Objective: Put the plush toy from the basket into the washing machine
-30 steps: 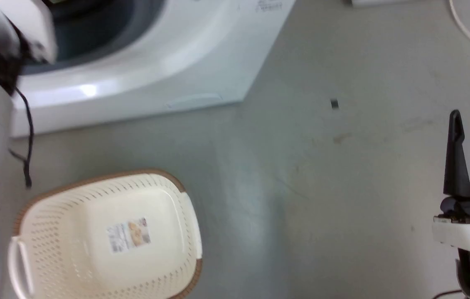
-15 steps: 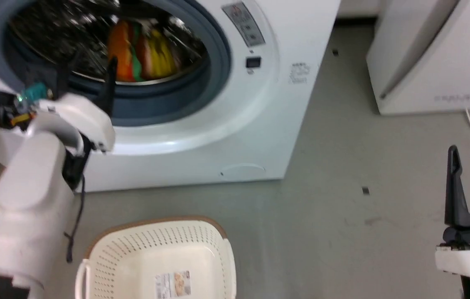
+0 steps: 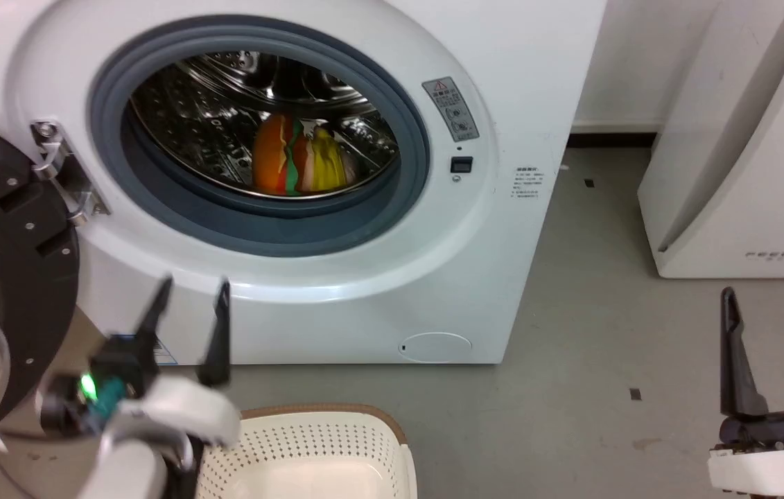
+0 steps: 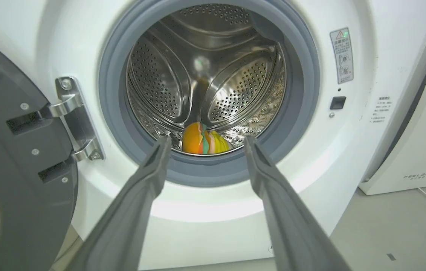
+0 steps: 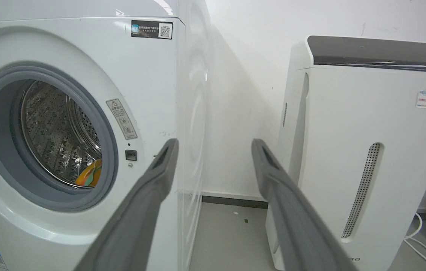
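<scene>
Both grippers hang wide and empty, left gripper (image 3: 195,282) low before the washing machine (image 3: 502,104), right gripper (image 3: 762,288) off aside, makes sense since the plush toy (image 3: 298,163) lies in its drum (image 3: 190,114), not the basket (image 3: 336,424)

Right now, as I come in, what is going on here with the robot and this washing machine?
The plush toy lies inside the steel drum of the washing machine, whose door stands open at the left. The left tool is open, holds nothing and points at the machine's front below the opening, near the basket. The right tool, open too, is off to the right. The toy looks delivered.
</scene>
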